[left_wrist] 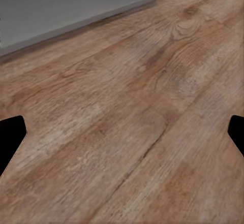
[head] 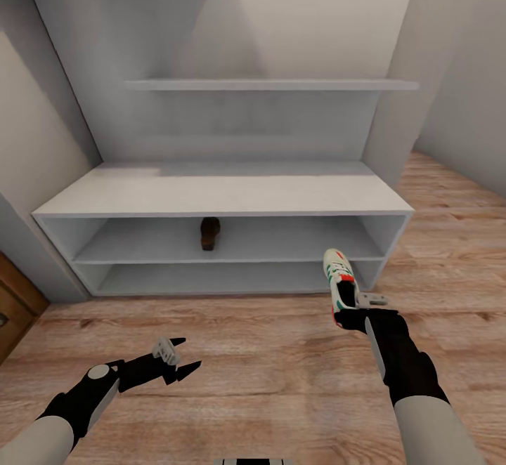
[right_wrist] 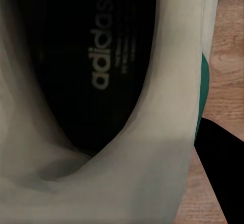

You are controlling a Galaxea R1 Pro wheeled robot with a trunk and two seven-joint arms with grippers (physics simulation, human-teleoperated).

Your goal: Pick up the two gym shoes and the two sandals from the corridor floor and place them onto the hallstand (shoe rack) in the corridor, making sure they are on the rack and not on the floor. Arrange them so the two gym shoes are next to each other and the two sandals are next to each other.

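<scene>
My right gripper (head: 349, 310) is shut on a white gym shoe (head: 341, 279) with green stripes and a red heel patch, holding it by the heel just in front of the hallstand's (head: 225, 194) right end. In the right wrist view the gym shoe's white collar (right_wrist: 152, 163) and dark insole are very close, with one black finger (right_wrist: 221, 168) outside its wall. A dark brown sandal (head: 210, 233) sits on the hallstand's middle tier. My left gripper (head: 179, 359) hangs open and empty over the corridor floor (head: 267, 352); its black fingertips (left_wrist: 10, 135) frame bare planks (left_wrist: 132, 132).
Two staggered white wall shelves (head: 270, 85) hang above the hallstand's back. Grey walls close in on both sides, and a brown wooden panel (head: 14, 307) stands at the far left. Wood flooring runs on to the right of the stand (head: 450, 226).
</scene>
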